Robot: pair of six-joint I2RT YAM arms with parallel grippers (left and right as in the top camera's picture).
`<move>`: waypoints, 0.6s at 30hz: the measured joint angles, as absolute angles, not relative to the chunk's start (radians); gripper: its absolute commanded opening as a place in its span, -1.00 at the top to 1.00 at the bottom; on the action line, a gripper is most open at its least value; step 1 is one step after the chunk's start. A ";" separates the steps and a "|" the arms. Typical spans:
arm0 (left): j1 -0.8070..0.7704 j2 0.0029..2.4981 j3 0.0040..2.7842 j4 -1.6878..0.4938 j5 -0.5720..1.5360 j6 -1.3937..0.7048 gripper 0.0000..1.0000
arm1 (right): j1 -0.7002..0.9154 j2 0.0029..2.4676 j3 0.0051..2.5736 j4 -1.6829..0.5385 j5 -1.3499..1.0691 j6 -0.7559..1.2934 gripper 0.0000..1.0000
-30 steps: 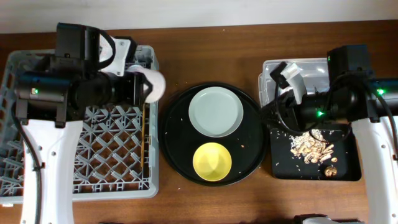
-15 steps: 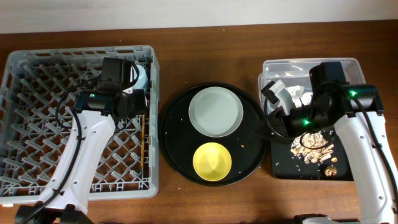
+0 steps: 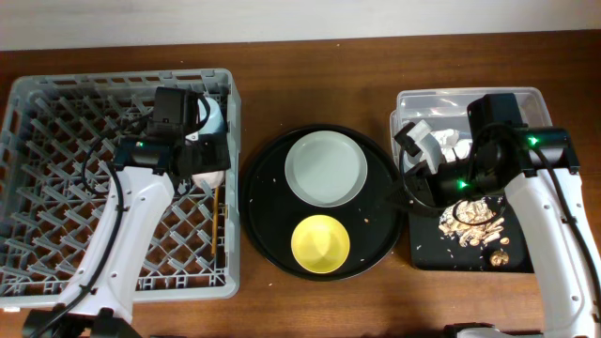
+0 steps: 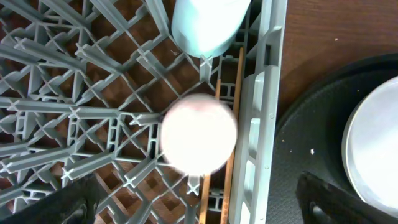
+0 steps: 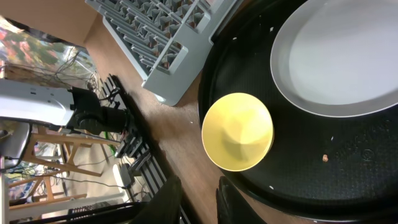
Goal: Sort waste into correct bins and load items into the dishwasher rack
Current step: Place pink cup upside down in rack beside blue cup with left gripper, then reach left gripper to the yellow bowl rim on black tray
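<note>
The small pink cup (image 4: pixel 199 134), a blur in the left wrist view, lay among the pegs of the dishwasher rack (image 3: pixel 56 188) at the tabletop's left end. It was close by the rack's right wall, just nearer the front edge than the small blue cup (image 4: pixel 208 25). Above it the left hand (image 4: pixel 205 194) hung spread wide, gripping nothing. The cup looked light, stiff and smooth, likely slippery, and best pinched across its rim. Near the round black tray (image 5: pixel 373 162), the right hand (image 5: pixel 199 186) was drawn almost together, empty.
</note>
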State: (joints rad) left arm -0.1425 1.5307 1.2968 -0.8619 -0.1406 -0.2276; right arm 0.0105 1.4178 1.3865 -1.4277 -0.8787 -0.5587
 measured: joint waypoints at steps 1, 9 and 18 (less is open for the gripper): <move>-0.142 1.531 1.297 -0.862 -0.141 -0.228 -0.98 | 0.010 1.418 1.386 -1.428 -0.879 -0.559 -0.01; -0.142 1.531 1.297 -0.896 0.116 -0.229 -0.09 | 0.010 1.418 1.386 -1.423 -0.874 -0.562 -0.97; -0.478 1.531 1.296 -0.978 0.331 -0.207 0.49 | 0.010 1.418 1.385 -1.420 -0.484 -0.562 -0.97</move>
